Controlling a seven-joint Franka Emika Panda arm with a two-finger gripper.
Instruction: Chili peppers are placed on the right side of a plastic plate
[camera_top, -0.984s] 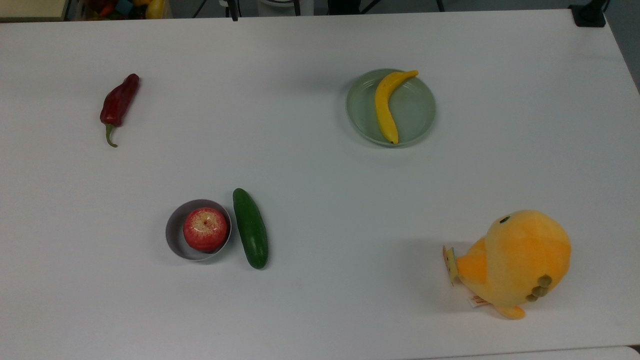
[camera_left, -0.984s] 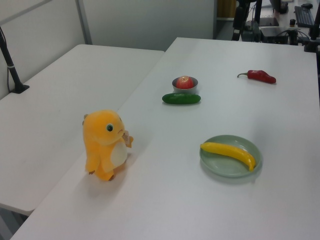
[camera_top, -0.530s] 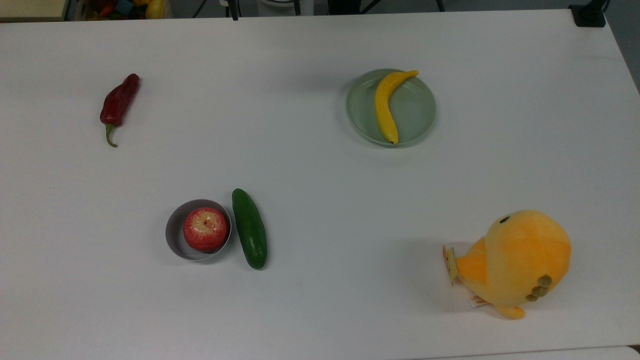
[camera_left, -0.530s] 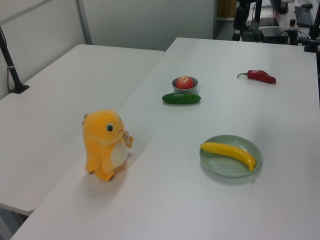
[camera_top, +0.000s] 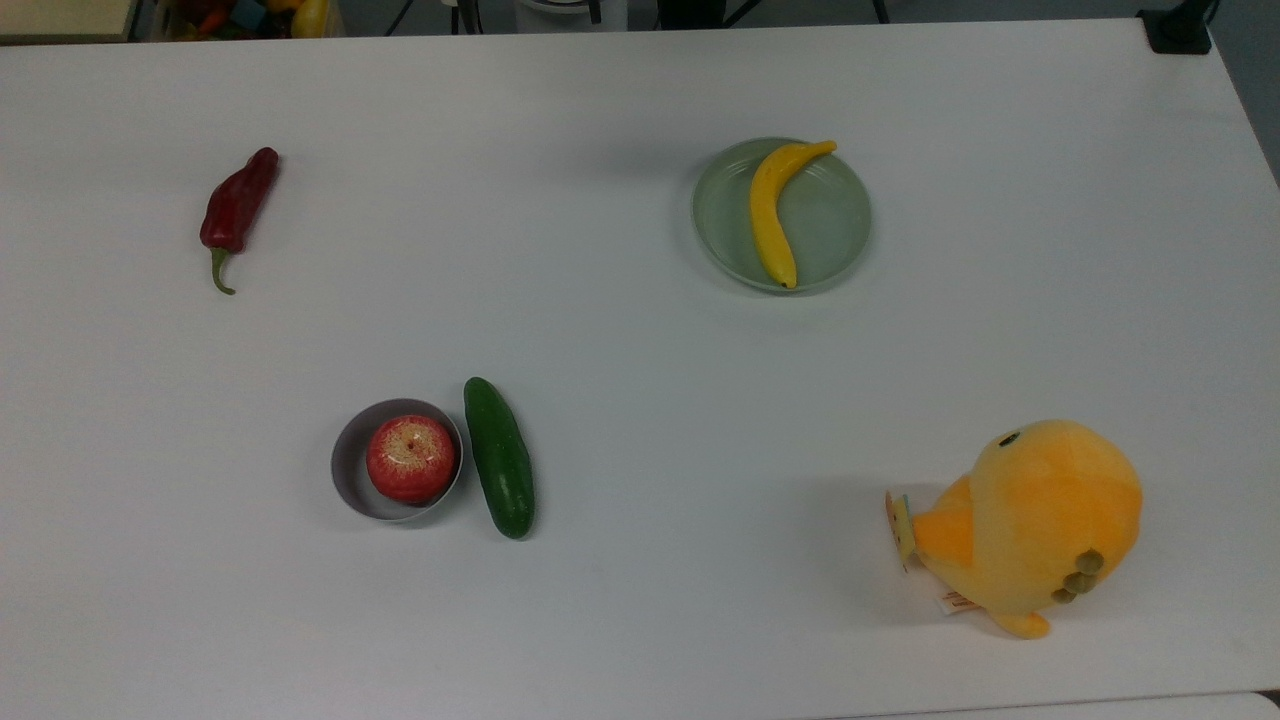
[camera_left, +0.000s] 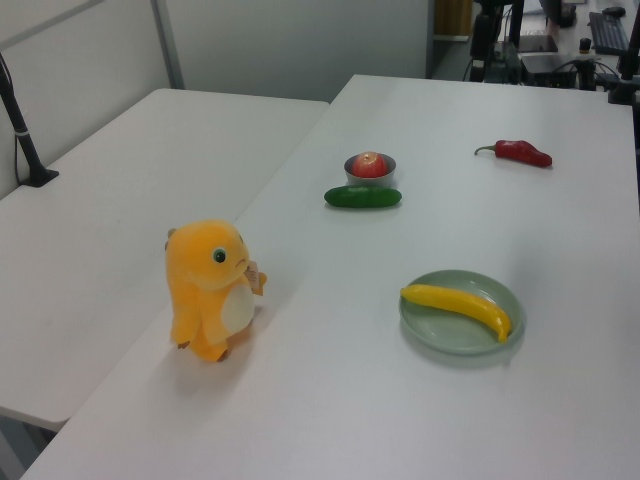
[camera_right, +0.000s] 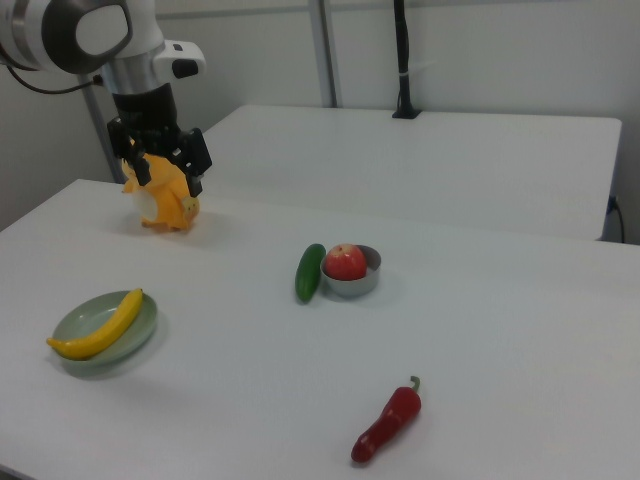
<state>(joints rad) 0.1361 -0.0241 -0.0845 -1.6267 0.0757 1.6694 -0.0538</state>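
The dark red chili pepper with a curved green stem lies alone at the top view's far left, also seen on the table in the left view and the right view. The pale green plastic plate sits right of centre in the top view, with a yellow banana lying across it. In the right view my gripper hangs open and empty above the table at the upper left, far from the pepper and beyond the plate.
A grey bowl holds a red apple, with a dark green cucumber touching its right side in the top view. An orange plush toy stands near the top view's lower right. A second table adjoins this one.
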